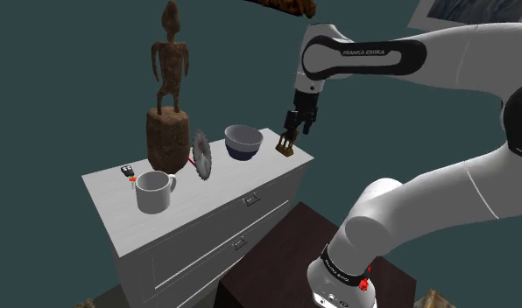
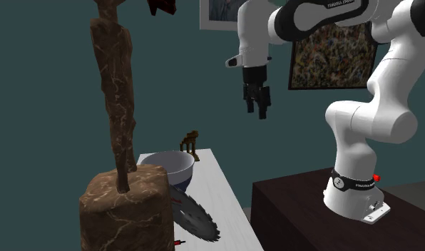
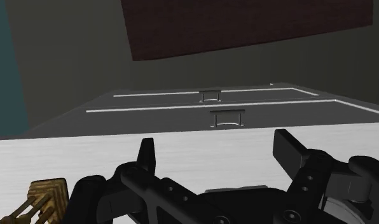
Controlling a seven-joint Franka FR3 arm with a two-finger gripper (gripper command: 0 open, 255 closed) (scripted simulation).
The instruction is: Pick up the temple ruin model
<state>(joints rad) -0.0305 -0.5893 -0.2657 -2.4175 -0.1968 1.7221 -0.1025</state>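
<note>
Approach step: gripper (image 1: 294,132) hovered above temple ruin model (image 1: 286,146), jaws wide apart and empty, model outside them. Next likely: centre over it, descend, close.

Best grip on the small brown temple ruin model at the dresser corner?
Come from above and clamp across its top slab: the small brown model stands upright on thin columns at the white dresser corner, so a side push might topple it.
</note>
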